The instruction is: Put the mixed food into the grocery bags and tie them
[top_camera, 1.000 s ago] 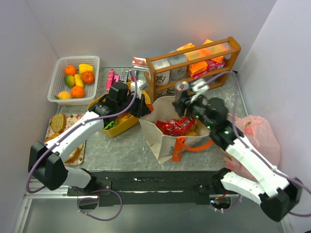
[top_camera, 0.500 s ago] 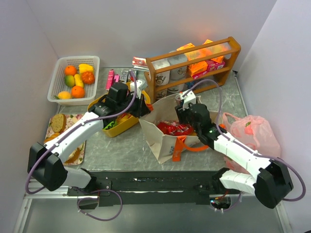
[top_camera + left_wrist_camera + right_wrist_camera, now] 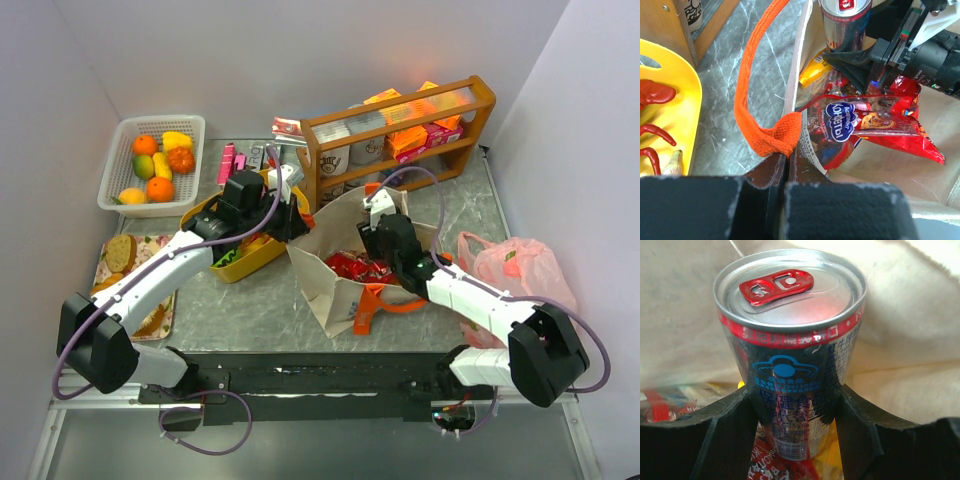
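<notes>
A slim silver-red can [image 3: 790, 355] is grasped by the right fingers [image 3: 860, 435] inside a cream canvas tote [image 3: 322, 280]; its rim is clamped by the left fingers [image 3: 771, 172].

Pale lilac walls [image 3: 300, 50] around a grey marbled tabletop [image 3: 240, 300], wooden rack [image 3: 400, 104] at the back.

Silver-red can [image 3: 790, 355] upright inside cream tote [image 3: 320, 285], above red snack packets [image 3: 865, 125].

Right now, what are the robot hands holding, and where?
Right gripper: the can, around its body. Left gripper: the tote, at its rim by the orange handle.
</notes>
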Tool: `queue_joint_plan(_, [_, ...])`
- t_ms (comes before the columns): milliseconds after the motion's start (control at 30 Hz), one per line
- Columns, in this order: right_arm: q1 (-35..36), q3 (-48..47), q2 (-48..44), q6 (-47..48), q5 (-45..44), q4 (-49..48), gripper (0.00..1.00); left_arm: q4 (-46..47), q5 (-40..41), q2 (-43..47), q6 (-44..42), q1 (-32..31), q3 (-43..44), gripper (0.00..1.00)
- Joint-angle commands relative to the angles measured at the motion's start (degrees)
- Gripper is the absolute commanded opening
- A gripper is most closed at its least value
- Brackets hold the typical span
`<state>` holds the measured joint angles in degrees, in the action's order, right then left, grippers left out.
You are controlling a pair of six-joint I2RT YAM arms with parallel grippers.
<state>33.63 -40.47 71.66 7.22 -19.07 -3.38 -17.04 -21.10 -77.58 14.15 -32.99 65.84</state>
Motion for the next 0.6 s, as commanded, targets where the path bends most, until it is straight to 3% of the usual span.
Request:
queue_joint_plan(0, [-0.14, -1.37, -3.01, -2.48, -2.38, 4.61, 0.33, 1.66, 1.07, 1.64, -1.23, 0.47, 0.25, 0.01])
queue_joint_plan(33, [-0.14, -1.72, -4.41, -2.39, -0.72, 4.61, 0.49, 1.66, 0.98, 1.30, -1.23, 0.47, 0.25, 0.01])
queue_joint_plan(100, [-0.14, -2.42, -5.91, -2.30, 0.78, 5.31, 0.58, 1.57, 0.80, 1.12, -1.14, 0.47, 0.34, 0.01])
queue_joint_plan(133, [-0.05, -3.55, -7.31, -2.04, 2.62, 5.57, 0.72, 1.57, 0.89, 1.03, -1.06, 0.47, 0.34, 0.01])
queue_joint_plan(200, [-0.23, -4.88, -8.81, -1.95, 4.56, 6.89, 0.80, 1.66, 0.89, 1.03, -1.14, 0.47, 0.25, 0.01])
queue_joint_plan(233, [-0.14, -6.19, -10.38, -1.60, 6.22, 7.33, 0.99, 1.66, 0.98, 1.03, -1.14, 0.56, 0.25, 0.01])
queue_joint_plan(567, [-0.23, -12.79, -23.40, -0.46, 17.66, 14.27, 0.98, 1.66, 0.89, 1.03, -0.97, 0.47, 0.25, 0.01])
